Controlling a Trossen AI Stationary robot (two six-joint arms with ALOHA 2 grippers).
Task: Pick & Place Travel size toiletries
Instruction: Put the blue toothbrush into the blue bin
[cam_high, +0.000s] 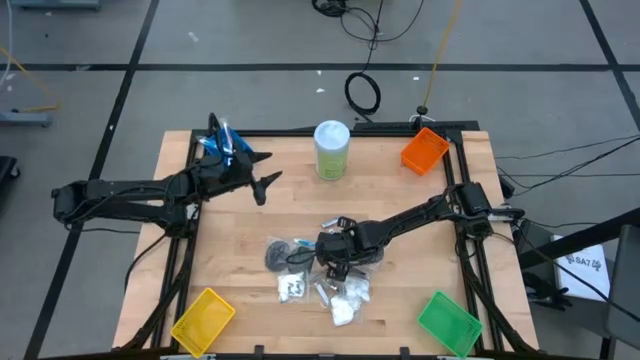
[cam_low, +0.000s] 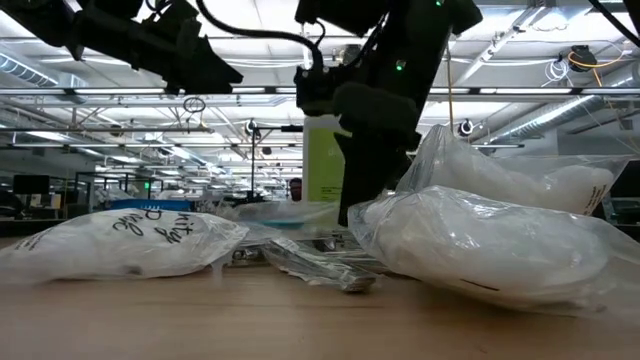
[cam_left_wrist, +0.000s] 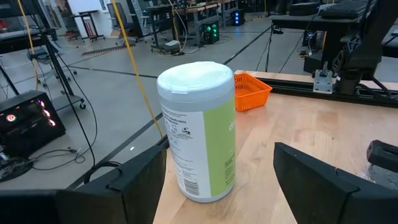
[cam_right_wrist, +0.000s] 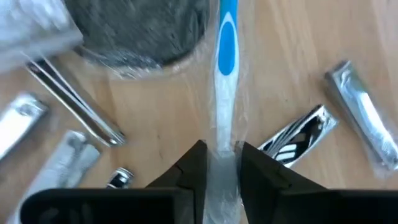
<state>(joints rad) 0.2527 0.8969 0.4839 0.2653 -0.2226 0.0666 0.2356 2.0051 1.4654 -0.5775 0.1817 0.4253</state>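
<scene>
Blue-and-white stick (cam_right_wrist: 227, 74) in clear wrap, pinched at its white end by the right hand (cam_right_wrist: 222, 163), fingers (cam_right_wrist: 194, 167) narrow on either side, low over the heap of travel size toiletries (cam_high: 325, 275) at mid-counter (cam_high: 400, 215). Crowded close around it: a dark grey disc (cam_right_wrist: 140, 28), silver tubes (cam_right_wrist: 357, 112) and metal clippers (cam_right_wrist: 298, 134) on bare wood, white packets (cam_low: 490, 245) bulking in front at counter height. Held wide and empty, the left hand (cam_high: 262, 172) near the far left edge, facing the pale-green canister (cam_left_wrist: 199, 134), orange bin (cam_left_wrist: 249, 92) beyond; blue bin (cam_high: 220, 148), yellow bin (cam_high: 203, 318) and green bin (cam_high: 447, 322) at the other corners.
</scene>
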